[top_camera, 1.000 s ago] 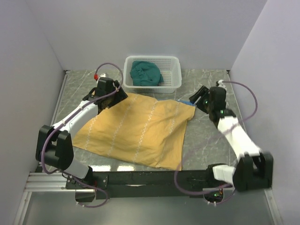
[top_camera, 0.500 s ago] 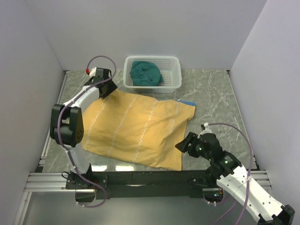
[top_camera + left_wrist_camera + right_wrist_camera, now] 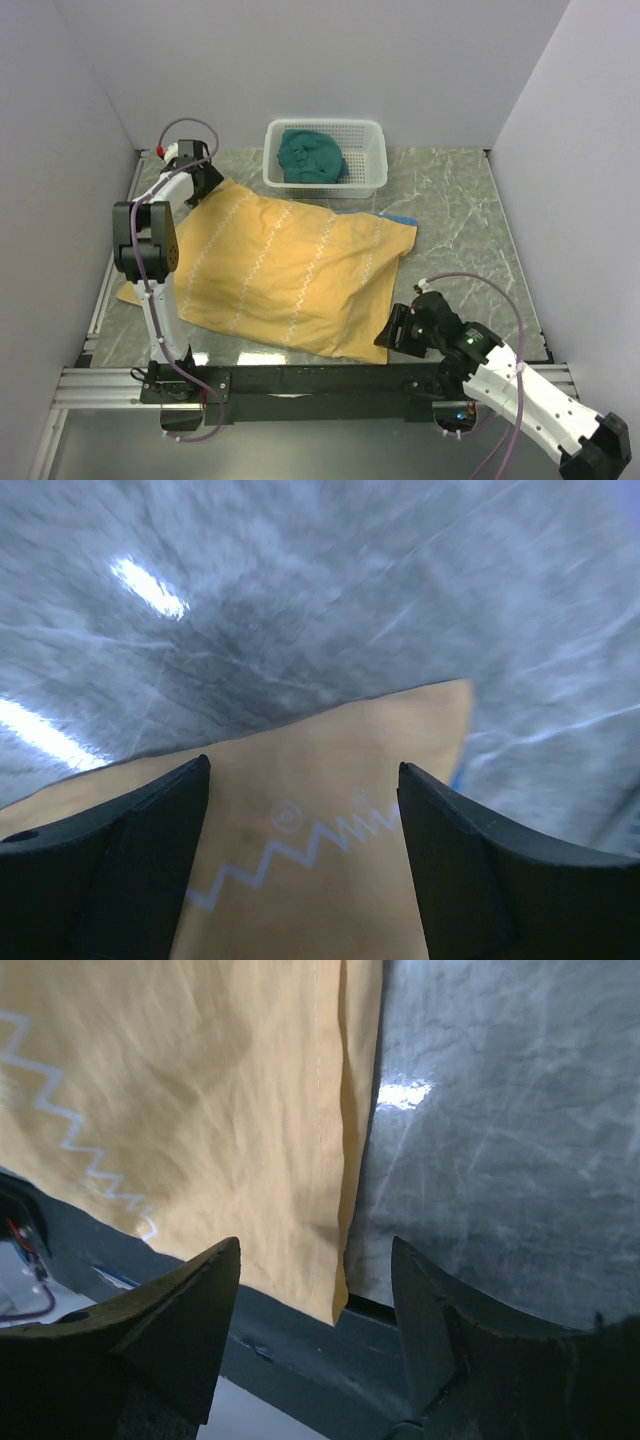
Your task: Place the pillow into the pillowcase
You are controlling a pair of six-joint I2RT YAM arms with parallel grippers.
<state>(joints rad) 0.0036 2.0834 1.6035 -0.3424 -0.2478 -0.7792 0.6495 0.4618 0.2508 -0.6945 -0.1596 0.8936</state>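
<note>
The mustard-yellow pillowcase (image 3: 290, 265) with white zigzag lines lies spread flat on the table; a sliver of its blue side (image 3: 400, 217) shows at the far right corner. The pillow is not in view. My left gripper (image 3: 205, 185) is open at the pillowcase's far left corner; in the left wrist view (image 3: 302, 765) that corner of the pillowcase (image 3: 330, 860) lies between the fingers. My right gripper (image 3: 390, 335) is open at the near right corner; in the right wrist view (image 3: 316, 1241) the pillowcase's hemmed edge (image 3: 200, 1110) runs down between the fingers.
A white plastic basket (image 3: 325, 127) with a teal cloth (image 3: 310, 155) stands at the back centre. The black mounting rail (image 3: 300, 378) runs along the near table edge, just below the pillowcase's near corner. Grey walls close in left, back and right.
My left gripper has moved back and left to the far left corner, and the pillowcase has spread wider to the left. My right gripper has swung from the far right to the near right corner.
</note>
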